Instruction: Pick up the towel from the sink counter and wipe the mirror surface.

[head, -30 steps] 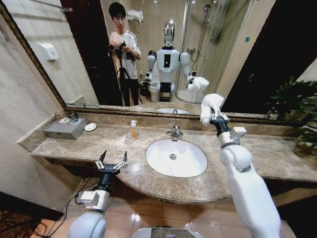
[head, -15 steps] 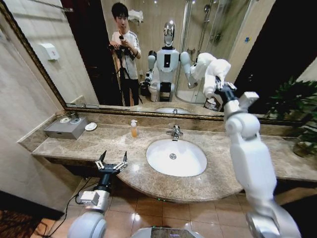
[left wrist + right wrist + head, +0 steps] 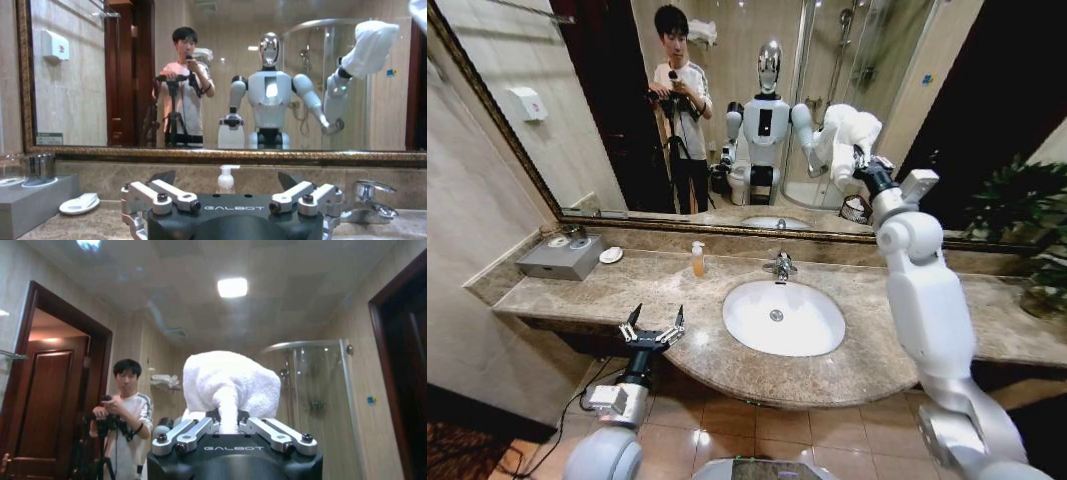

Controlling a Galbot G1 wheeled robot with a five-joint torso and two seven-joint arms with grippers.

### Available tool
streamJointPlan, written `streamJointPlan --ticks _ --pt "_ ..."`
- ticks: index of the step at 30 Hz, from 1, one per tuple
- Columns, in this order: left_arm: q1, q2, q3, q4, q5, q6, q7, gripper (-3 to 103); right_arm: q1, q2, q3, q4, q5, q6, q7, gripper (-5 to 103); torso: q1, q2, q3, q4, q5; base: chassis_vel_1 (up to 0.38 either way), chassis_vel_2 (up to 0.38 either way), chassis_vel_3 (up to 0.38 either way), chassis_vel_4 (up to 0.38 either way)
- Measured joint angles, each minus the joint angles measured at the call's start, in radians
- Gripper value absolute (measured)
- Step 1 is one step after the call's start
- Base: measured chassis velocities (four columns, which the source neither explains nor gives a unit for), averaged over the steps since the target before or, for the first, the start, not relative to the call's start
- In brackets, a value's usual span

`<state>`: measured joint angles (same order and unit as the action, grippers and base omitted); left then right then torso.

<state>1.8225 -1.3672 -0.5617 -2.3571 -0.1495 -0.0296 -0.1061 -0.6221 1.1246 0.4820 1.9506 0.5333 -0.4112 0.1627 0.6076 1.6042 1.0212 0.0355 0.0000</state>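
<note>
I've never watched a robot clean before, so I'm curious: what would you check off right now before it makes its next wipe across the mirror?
1. Towel held: ok. The right gripper is shut on the white towel.
2. Towel at the glass: cannot tell. The towel is raised up in front of the mirror surface, but contact is not visible.
3. Left gripper out of the way: ok. It is open, low over the front edge of the sink counter.
4. Things below the wiping arm: ok. The soap bottle and faucet stand well under the towel.
5. Nobody touching the work: ok. The person appears as a reflection, standing back.
</note>
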Motion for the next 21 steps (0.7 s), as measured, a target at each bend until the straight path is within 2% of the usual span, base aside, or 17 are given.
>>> streamJointPlan --ticks 2,5,6,8,9,12,14,21 --pt "0.0 0.0 0.0 0.0 0.0 0.0 0.0 100 -0.051 -0.002 0.018 0.042 0.008 -0.003 0.007 11 0.0 0.0 0.0 0.0001 0.0001 0.0 0.0 0.0 0.0" --pt "0.0 0.0 0.0 0.0 0.0 0.0 0.0 100 -0.225 0.008 0.062 0.16 0.016 -0.005 0.014 11 0.0 0.0 0.0 0.0001 0.0002 0.0 0.0 0.0 0.0" --pt "0.0 0.0 0.0 0.0 0.0 0.0 0.0 100 -0.225 0.008 0.062 0.16 0.016 -0.005 0.014 11 0.0 0.0 0.0 0.0001 0.0002 0.0 0.0 0.0 0.0" --pt "0.0 0.0 0.0 0.0 0.0 0.0 0.0 100 -0.357 0.031 0.09 0.257 0.013 -0.008 0.016 11 0.0 0.0 0.0 0.0007 0.0 0.0 0.0 0.0 0.0" --pt "0.0 0.0 0.0 0.0 0.0 0.0 0.0 100 -0.357 0.031 0.09 0.257 0.013 -0.008 0.016 11 0.0 0.0 0.0 0.0007 0.0 0.0 0.0 0.0 0.0" --pt "0.0 0.0 0.0 0.0 0.0 0.0 0.0 100 -0.483 0.054 0.127 0.351 -0.002 0.001 -0.002 11 0.0 0.0 0.0 0.0004 -0.0003 0.0 0.0 0.0 0.0" --pt "0.0 0.0 0.0 0.0 0.0 0.0 0.0 100 -0.519 0.062 0.138 0.374 -0.013 0.012 -0.006 11 0.0 0.0 0.0 0.0 -0.0001 0.0 0.0 0.0 0.0" --pt "0.0 0.0 0.0 0.0 0.0 0.0 0.0 100 -0.491 0.058 0.134 0.365 -0.025 0.013 0.001 11 0.0 0.0 0.0 0.0006 -0.0001 0.0 0.0 0.0 0.0"
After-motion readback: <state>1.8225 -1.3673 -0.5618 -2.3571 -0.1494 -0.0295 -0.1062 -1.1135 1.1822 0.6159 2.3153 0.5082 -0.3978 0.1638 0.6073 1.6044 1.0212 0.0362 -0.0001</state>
